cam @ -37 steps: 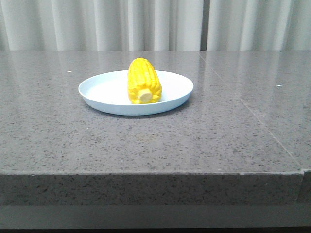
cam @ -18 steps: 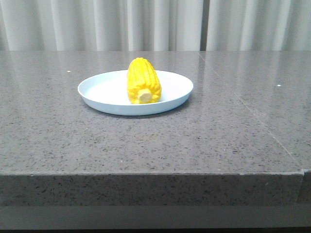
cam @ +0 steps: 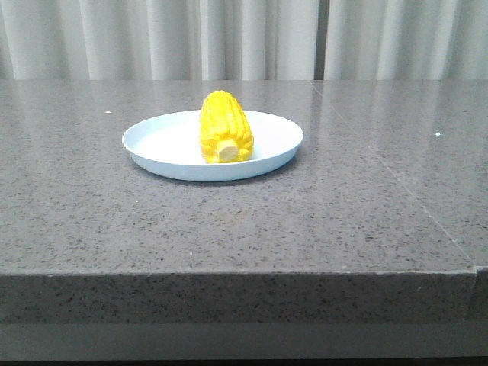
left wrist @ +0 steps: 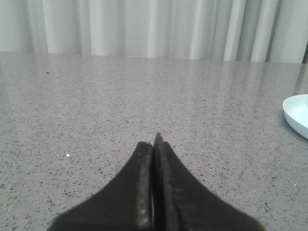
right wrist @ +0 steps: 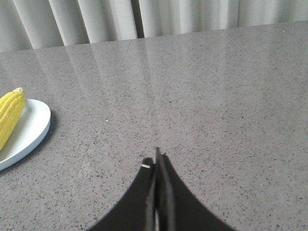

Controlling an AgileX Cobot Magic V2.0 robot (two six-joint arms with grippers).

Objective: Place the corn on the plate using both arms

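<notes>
The yellow corn (cam: pixel 225 127) lies on the pale blue-white plate (cam: pixel 160 145) in the middle of the grey stone table, its cream stub end facing the camera. No gripper shows in the front view. My left gripper (left wrist: pixel 154 144) is shut and empty, high over bare table, with the plate's edge (left wrist: pixel 296 113) off to one side. My right gripper (right wrist: pixel 156 159) is shut and empty over bare table; the corn (right wrist: pixel 10 115) and the plate (right wrist: pixel 33 127) lie well apart from it.
The grey speckled stone table (cam: pixel 343 198) has its front edge close to the camera and a seam running down its right part. Pale curtains (cam: pixel 244 38) hang behind the far edge.
</notes>
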